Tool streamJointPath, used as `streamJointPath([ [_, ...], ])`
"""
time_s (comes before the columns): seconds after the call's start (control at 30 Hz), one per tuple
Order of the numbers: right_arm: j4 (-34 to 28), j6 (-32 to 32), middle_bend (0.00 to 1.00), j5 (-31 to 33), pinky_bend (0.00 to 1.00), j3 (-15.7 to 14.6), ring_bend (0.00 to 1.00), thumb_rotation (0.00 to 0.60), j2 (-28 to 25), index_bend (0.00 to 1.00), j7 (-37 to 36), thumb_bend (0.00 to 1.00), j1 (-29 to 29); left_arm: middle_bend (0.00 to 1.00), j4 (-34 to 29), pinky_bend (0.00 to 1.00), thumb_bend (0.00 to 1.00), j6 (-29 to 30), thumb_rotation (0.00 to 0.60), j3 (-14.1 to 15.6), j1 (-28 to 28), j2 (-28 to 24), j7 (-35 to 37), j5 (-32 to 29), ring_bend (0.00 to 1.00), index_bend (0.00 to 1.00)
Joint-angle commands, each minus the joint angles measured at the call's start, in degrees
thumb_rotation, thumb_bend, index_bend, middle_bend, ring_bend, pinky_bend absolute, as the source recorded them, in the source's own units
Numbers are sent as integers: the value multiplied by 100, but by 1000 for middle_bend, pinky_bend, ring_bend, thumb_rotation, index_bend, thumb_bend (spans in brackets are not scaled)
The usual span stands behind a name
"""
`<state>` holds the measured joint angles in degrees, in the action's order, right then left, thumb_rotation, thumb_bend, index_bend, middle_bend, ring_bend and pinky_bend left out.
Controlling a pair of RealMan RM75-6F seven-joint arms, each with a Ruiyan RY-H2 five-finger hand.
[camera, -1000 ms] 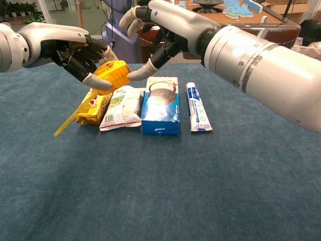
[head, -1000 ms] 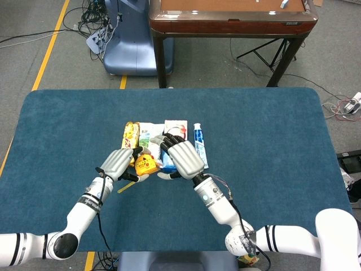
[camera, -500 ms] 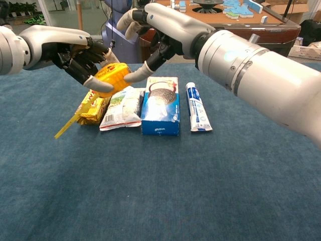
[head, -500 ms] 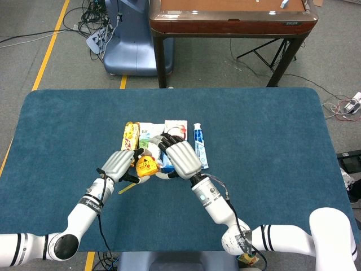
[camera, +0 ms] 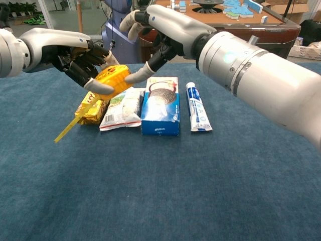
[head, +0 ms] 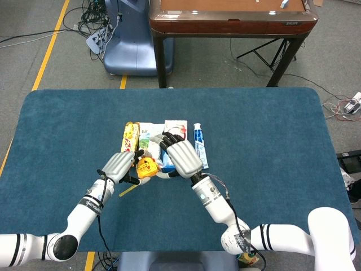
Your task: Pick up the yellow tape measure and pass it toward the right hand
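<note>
The yellow tape measure [camera: 116, 79] [head: 146, 167] hangs above the table, gripped by my left hand [camera: 80, 57] [head: 118, 165]. A strip of yellow tape [camera: 75, 120] trails from it down to the left. My right hand [camera: 155, 30] [head: 181, 158] hovers just right of it with fingers spread. Its thumb [camera: 136, 76] reaches to the tape measure's right side, touching or nearly so. The right hand holds nothing that I can see.
On the blue table [head: 271, 147] lies a row: a yellow snack pack [camera: 89, 110], a white pouch [camera: 120, 108], a blue cookie box [camera: 161, 104] and a toothpaste tube [camera: 197, 113]. A brown table [head: 231, 17] stands beyond.
The left hand has carried the tape measure slightly right and tilted it. The right hand has barely moved, its thumb still at the case.
</note>
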<state>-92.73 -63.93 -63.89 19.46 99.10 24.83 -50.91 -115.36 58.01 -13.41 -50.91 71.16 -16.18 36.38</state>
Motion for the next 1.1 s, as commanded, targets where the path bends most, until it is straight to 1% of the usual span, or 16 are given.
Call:
streamJointPath([
  [0.03,-6,-21,235,0,244,-3,165,600,-22,189,12,159,8,456,23,236,246,7,594,5,3,5,13,9,376,436],
  [0.3,2,-89,241,21,244,3,165,600,-115,198,46,160,40,457,68,236,246,4,595,18,29,5,83,62,376,436],
  [0.37,14,-113,244,23,244,10,166,600,-136,208,30,177,54,457,75,237,246,5,593,14,41,-4,111,77,376,436],
  [0.47,46,-153,256,3,244,19,166,600,-147,257,2,200,66,457,87,236,246,5,593,12,53,-13,138,101,376,436],
  [0.57,90,-214,274,-71,244,27,170,600,-113,331,-82,238,75,457,101,237,246,-9,596,14,47,-5,143,110,376,436],
  [0.73,158,-240,299,-165,244,9,183,600,-74,406,-188,281,77,457,114,237,246,-37,594,10,27,14,150,116,377,436],
  [0.83,171,-239,320,-189,244,5,192,600,-64,442,-230,327,78,457,124,236,246,-42,596,6,24,16,162,117,377,436],
  [0.97,149,-228,340,-200,244,0,201,600,-65,469,-261,344,82,456,135,237,246,-43,594,7,24,15,171,112,376,436],
  [1.1,100,-194,356,-170,244,-1,205,600,-80,490,-276,393,84,457,138,237,246,-48,594,4,25,3,183,103,376,436],
])
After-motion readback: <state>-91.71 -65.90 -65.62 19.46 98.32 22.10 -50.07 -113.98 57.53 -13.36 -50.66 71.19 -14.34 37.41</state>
